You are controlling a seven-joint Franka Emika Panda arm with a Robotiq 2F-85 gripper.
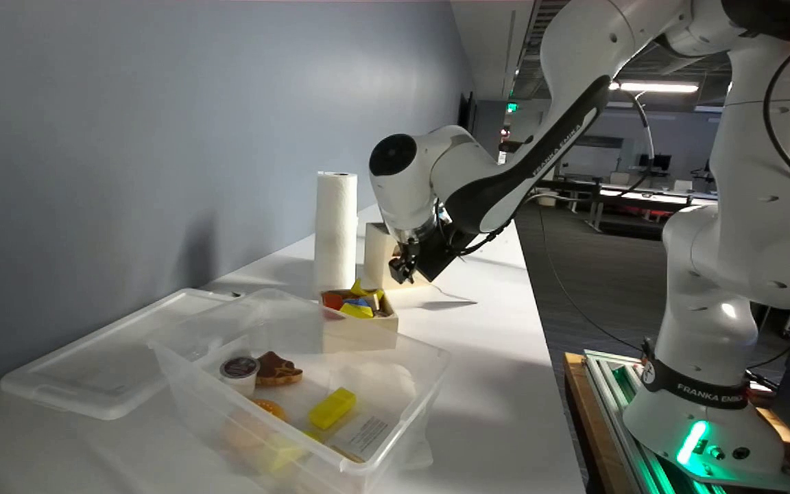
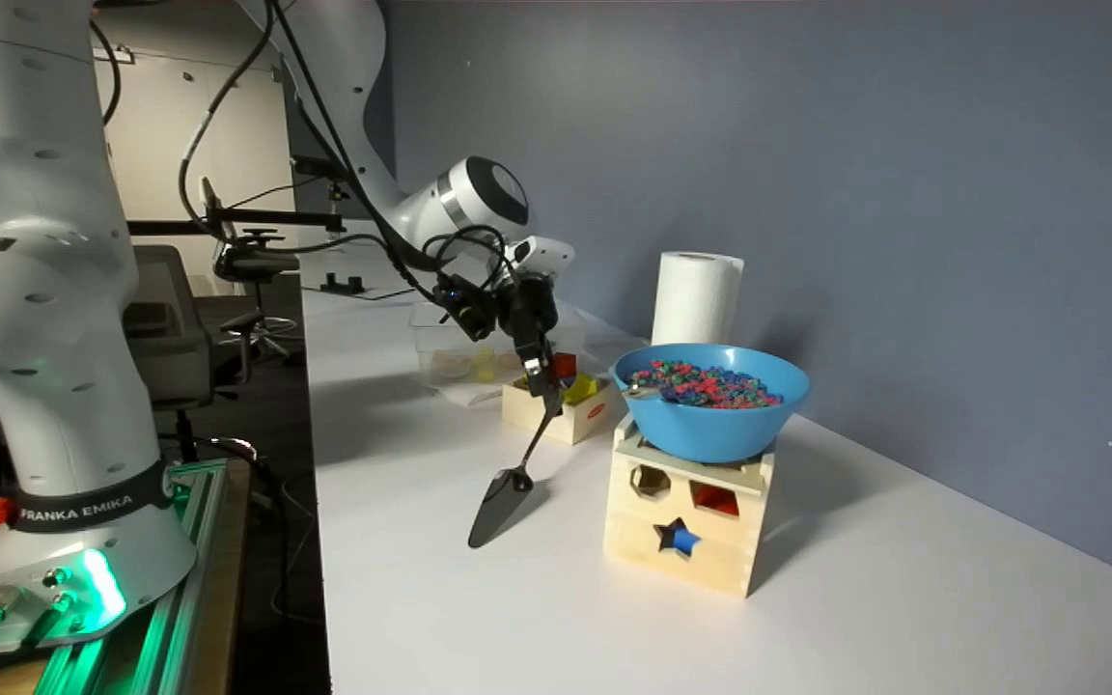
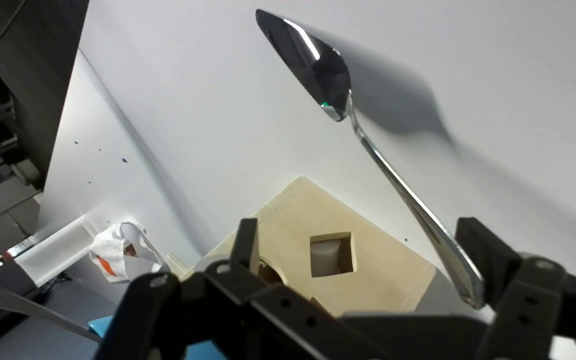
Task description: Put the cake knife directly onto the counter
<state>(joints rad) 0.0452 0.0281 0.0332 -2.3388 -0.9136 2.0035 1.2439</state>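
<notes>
The cake knife (image 2: 504, 502) is slim and silvery, with a dark shiny blade. It slants over the white counter (image 2: 421, 608), blade end low and handle up at the gripper. My gripper (image 2: 548, 381) is above the counter; it also shows in an exterior view (image 1: 403, 269). In the wrist view my gripper (image 3: 358, 227) has its fingers wide apart. The handle end of the cake knife (image 3: 408, 197) lies against or very near the right finger, well away from the left one. The blade casts a shadow on the counter (image 3: 193, 110); I cannot tell whether its tip touches.
A wooden shape box (image 2: 677, 521) with a blue bowl (image 2: 710, 430) of beads on top stands close by. A small wooden box of blocks (image 1: 361, 343), a paper towel roll (image 1: 335, 233), a clear tray (image 1: 429, 363) and its lid (image 1: 114, 357) are on the counter.
</notes>
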